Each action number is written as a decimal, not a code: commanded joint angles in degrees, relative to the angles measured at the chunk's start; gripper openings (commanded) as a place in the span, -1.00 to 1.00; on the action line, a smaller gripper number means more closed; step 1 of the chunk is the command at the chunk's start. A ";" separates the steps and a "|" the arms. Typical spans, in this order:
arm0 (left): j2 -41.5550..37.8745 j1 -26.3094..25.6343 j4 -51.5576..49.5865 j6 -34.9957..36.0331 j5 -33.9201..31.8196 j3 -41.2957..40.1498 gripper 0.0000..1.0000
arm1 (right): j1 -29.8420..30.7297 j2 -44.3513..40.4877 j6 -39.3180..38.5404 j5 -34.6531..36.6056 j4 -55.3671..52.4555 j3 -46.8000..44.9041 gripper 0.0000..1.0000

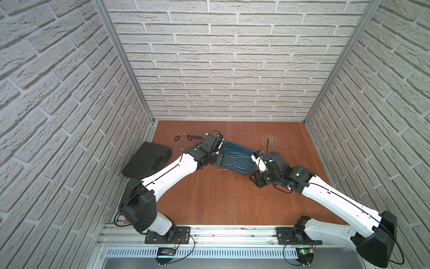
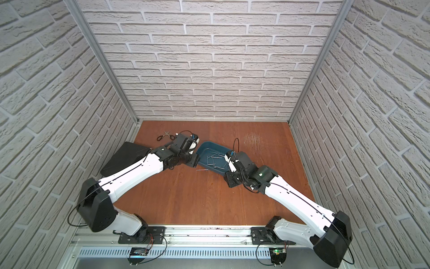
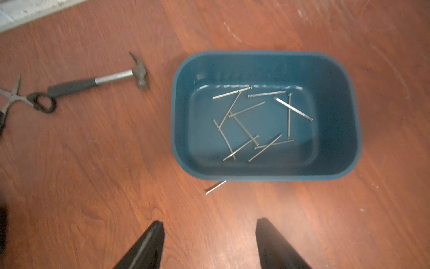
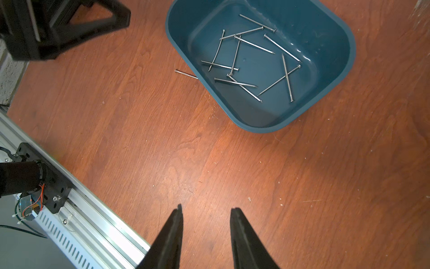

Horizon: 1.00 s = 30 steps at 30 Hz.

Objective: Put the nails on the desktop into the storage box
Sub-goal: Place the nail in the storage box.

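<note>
**One nail left outside the box**

The job looks nearly finished. Around ten thin silver-grey metal nails (image 4: 254,44) lie criss-crossed on the floor of the shallow dark teal plastic storage box (image 3: 337,116). The box sits on the reddish-brown wood-grain desktop (image 4: 162,139).

A single stray nail (image 3: 216,187) remains on the board. It lies flat and slanted against the outside of the box's wall, and one end seems tucked under the rim. Both top views show it on the near side of the box (image 1: 221,169). A pale sliver near the left arm could be another nail, but it is too small to tell.

In the left wrist view the left gripper (image 3: 210,222) has its jaws spread wide with nothing between them. The stray nail lies ahead of them, roughly in line with the gap and clear of both fingertips.

The right gripper (image 4: 207,208) also has its jaws parted and empty, over bare wood. From there the nail (image 4: 186,74) is well away, beside the far corner of the box. The left arm therefore seems better placed for the last pick.

The steel claw hammer with a black grip (image 3: 93,81) and the grey scissors (image 3: 14,95) lie off to one side.
</note>
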 commanded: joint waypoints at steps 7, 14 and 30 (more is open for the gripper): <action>-1.15 1.20 8.06 1.74 4.33 -10.86 0.32 | 0.23 2.83 0.23 -2.41 3.26 2.15 -0.25; 4.97 1.28 15.36 2.73 5.81 -11.49 0.33 | 0.25 2.90 0.59 -2.07 2.52 2.17 -0.25; 14.42 1.24 24.52 5.46 7.44 -12.17 0.30 | 0.28 3.21 -0.20 -0.79 0.46 3.31 -0.26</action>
